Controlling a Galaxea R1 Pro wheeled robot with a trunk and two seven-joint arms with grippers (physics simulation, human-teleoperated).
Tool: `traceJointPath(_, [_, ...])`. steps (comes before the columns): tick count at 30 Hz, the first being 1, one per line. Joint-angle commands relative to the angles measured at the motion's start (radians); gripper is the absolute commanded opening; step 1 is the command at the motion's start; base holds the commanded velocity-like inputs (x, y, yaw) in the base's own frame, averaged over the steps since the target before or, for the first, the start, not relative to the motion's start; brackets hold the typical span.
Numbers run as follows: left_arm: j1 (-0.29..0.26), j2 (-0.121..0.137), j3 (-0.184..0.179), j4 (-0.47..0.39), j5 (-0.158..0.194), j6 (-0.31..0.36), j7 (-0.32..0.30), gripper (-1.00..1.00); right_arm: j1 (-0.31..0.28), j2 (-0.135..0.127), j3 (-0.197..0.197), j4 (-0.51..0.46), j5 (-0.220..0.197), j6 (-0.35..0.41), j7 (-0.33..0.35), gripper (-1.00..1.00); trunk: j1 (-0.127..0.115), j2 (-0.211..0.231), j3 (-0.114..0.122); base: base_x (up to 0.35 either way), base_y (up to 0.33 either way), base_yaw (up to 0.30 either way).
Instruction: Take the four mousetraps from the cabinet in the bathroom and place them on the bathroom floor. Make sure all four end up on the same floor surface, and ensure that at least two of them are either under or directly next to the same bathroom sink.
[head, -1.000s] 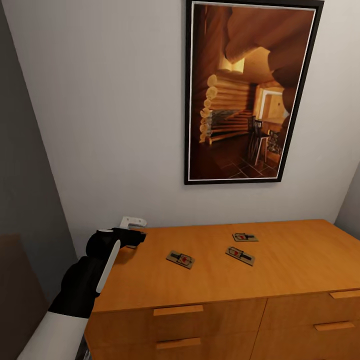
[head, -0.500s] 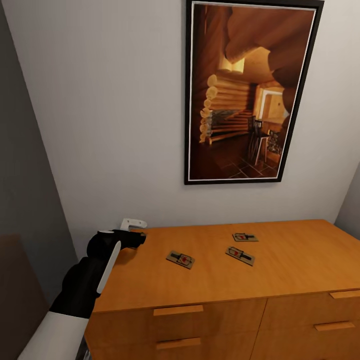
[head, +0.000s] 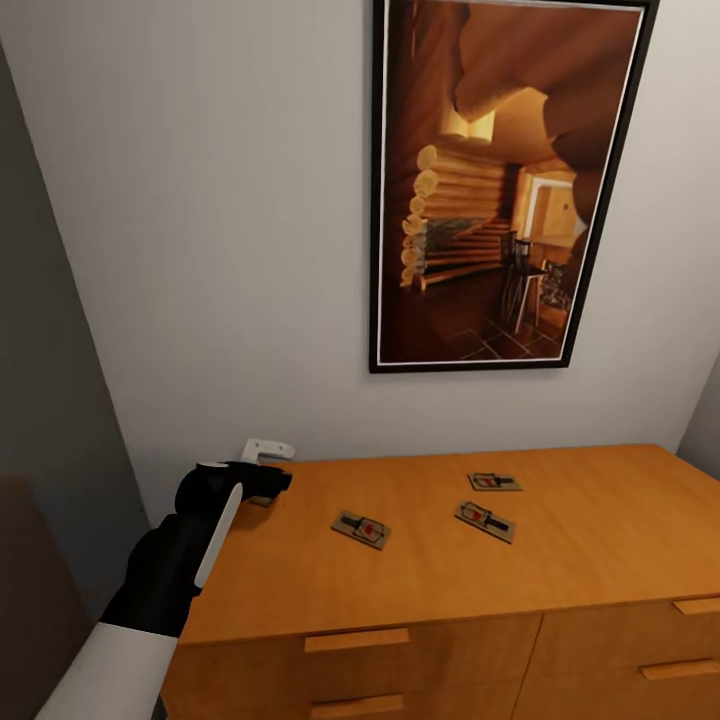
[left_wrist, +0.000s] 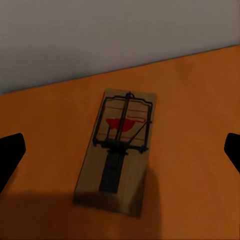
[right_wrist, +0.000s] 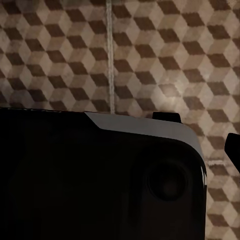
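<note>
left gripper (head: 262, 478) hovers over the far left corner of the cabinet (head: 560, 590) top, arm coming in from the near left. in the left wrist view a mousetrap (left_wrist: 121, 150) lies flat on the orange wood right between the two dark fingertips (left_wrist: 10, 155), which sit wide apart at either side of it, so jaws are open and nothing is held. the trap is centred in the gap, just ahead of the jaws. its long axis runs roughly along the camera's line of sight, a bit skewed, so the long sides face the fingers; judgement: closing would pinch across the narrow width, which suits a thin flat board, but the fingers need to come right down to the wood to catch its edges.

three more mousetraps on the cabinet top in the head view: one near the middle (head: 361, 529), one to its right (head: 485, 521), one farther back by the wall (head: 494, 482). all lie flat, apart from each other, well to the right of the left gripper. the fourth one under the gripper is mostly hidden in the head view.

right wrist view looks down past a dark robot body part (right_wrist: 95, 180) onto the cube-pattern bathroom floor (right_wrist: 150, 55); one dark fingertip (right_wrist: 233, 150) at the edge, can't tell the right jaws' state. left arm is clearly the nearer one for this trap.

framed log cabin picture (head: 495, 185) hangs on the wall above the cabinet. no trap on the floor yet as far as visible.
</note>
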Motion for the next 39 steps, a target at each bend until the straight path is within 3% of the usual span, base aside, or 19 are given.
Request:
traceJointPath(1, [-0.001, 0.0, 0.0, 0.0, -0.001, 0.004, 0.0, 1.0, -0.001, 0.0, 0.0, 0.001, 0.0, -0.003, 0.002, 1.0, 0.0, -0.001, -0.001, 0.038, 0.0, 0.0])
traceJointPath(39, [-0.001, 0.0, 0.0, 0.057, -0.001, 0.003, -0.003, 1.0, -0.001, 0.0, 0.0, 0.001, 0.0, -0.003, 0.002, 1.0, 0.0, -0.001, -0.003, 0.003, 0.0, 0.0])
